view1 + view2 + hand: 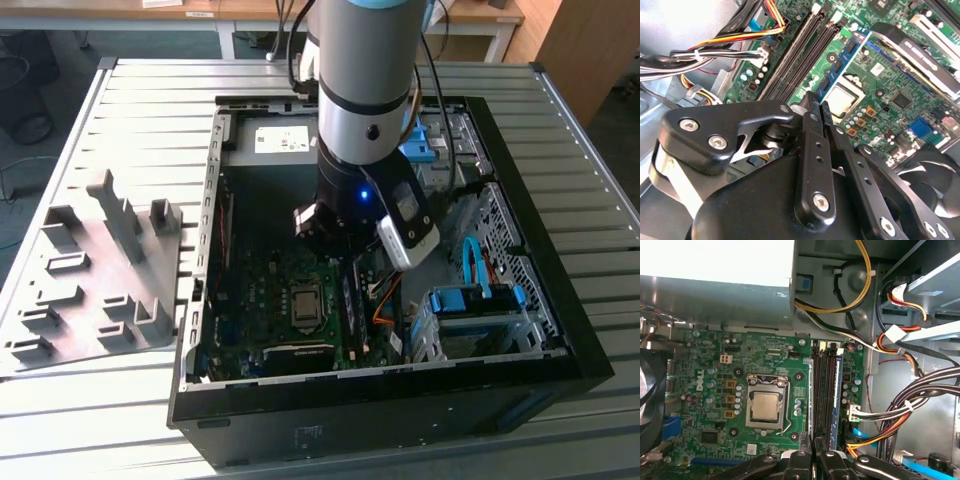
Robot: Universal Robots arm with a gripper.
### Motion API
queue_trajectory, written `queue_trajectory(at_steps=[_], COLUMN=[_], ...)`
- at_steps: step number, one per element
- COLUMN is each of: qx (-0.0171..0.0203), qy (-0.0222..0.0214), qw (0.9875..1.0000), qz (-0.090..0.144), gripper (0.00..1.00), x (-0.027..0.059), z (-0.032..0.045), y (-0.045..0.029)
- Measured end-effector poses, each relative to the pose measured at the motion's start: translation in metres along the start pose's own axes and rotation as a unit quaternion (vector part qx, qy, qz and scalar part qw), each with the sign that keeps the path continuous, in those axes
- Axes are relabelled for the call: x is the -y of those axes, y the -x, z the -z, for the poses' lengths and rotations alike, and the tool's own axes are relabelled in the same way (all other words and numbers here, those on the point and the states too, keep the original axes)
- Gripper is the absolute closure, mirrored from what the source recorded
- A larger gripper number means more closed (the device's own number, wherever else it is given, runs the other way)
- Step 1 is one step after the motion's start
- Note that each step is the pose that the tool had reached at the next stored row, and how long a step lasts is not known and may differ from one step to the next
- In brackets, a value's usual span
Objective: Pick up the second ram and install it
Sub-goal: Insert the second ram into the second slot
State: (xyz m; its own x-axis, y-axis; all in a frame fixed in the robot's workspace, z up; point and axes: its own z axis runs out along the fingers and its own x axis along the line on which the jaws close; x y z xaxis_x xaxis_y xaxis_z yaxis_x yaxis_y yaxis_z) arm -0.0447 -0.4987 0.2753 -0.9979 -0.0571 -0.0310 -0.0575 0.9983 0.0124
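The second ram [842, 65] is a blue board with black chips. It stands on edge in the slot closest to the CPU socket [842, 97], and it appears as a thin bluish strip [810, 400] in the first wrist view. My gripper [818, 102] is low inside the open computer case [200, 300], with its black fingers [800, 462] pressed together at the near end of the stick's top edge. I cannot tell whether they pinch the board or only rest on it. The neighbouring memory slots [826, 390] look dark and bare.
A grey slotted fixture [100, 270] lies on the ribbed table at the exterior view's left. Bundled power cables [920, 390] crowd the side of the slots away from the socket. A black fan [935, 175] sits beyond the socket. Blue drive caddies [470, 300] fill the case's near right corner.
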Motion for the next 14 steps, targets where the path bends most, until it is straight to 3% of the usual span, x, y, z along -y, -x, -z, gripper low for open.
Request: queue_trajectory(at_steps=[14], qx=[0.0], qy=[0.0], qw=[1.0], qz=[0.0], gripper=[0.86], x=[-0.0091], z=[-0.0078], y=[0.0025])
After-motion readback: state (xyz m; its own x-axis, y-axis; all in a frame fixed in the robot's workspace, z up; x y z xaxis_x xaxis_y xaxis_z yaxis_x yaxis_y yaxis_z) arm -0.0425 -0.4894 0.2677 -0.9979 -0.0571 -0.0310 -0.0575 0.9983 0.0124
